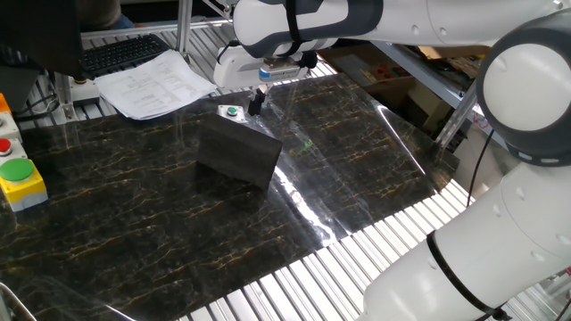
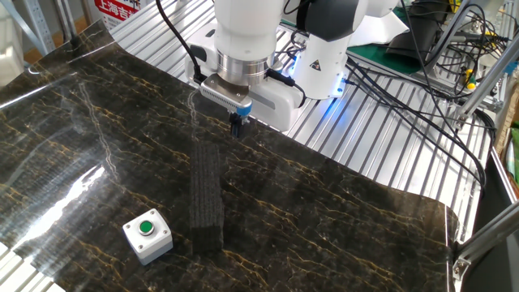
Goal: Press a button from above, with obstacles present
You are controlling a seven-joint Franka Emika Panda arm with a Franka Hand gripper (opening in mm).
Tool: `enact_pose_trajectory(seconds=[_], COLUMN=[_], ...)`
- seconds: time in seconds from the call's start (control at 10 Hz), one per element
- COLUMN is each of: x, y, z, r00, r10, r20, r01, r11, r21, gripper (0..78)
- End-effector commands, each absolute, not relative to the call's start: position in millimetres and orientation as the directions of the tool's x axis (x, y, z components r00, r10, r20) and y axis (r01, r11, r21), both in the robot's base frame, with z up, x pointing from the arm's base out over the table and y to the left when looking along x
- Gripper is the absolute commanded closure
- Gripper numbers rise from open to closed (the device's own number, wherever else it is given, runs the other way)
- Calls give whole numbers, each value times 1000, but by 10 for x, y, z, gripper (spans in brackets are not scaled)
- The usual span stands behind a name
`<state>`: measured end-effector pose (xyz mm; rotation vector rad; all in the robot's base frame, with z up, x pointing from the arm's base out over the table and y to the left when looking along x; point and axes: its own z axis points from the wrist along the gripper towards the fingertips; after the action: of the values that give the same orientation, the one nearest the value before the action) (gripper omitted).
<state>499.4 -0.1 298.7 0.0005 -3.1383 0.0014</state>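
Button box sits beyond the dark block, gripper hanging above the mat

Button (image 2: 146, 227), tiny, round and green, is set in the top of a small flat white-grey box (image 2: 147, 237) that rests on the dark marbled mat (image 2: 340, 219) covering the table. In the other fixed view the box lies near the mat's front edge, just beside one short end of the matte dark grey-black block (image 2: 206, 193); a narrow strip of mat separates them, so they are apart. In one fixed view the same button (image 1: 232, 111) shows past the top edge of the block (image 1: 238, 153), toward the stack of papers (image 1: 153, 83) on the slatted metal bench.

The block stands on its long narrow side on the mat as a long plain slab, many times larger than the button box.

The gripper (image 2: 236, 126) hangs from the white arm (image 2: 247, 28) with its fingers pointing straight down. In the other fixed view it is above the block's far end, well apart from the button box at the near end. In one fixed view the gripper (image 1: 255, 102) appears just beside the button box, though that is probably an effect of the low viewing angle. Its fingertips read as one dark tip in both views, and they are closed. It holds nothing that can be seen.

At the left edge of one fixed view a large green push-button on a yellow box (image 1: 18, 178) stands well away from all of this.
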Motion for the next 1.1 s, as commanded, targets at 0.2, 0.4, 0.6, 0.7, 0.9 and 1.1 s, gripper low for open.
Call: enact_pose_trajectory(seconds=[0.2, 0.4, 0.6, 0.7, 0.9, 1.1], x=[4993, 4993, 4993, 5011, 5076, 5156], y=[0, 0, 0, -25, -117, -216], z=[2988, 2988, 2988, 2971, 2914, 2864], r00=[-951, -952, -951, -956, -964, -971], r10=[303, 302, 303, 286, 259, 236], r20=[54, 55, 56, 58, 54, 48], r01=[304, 303, 304, 287, 260, 236], r11=[953, 953, 953, 958, 966, 972], r21=[9, 10, 12, 10, 11, 2], gripper=[776, 776, 776, 776, 776, 776])
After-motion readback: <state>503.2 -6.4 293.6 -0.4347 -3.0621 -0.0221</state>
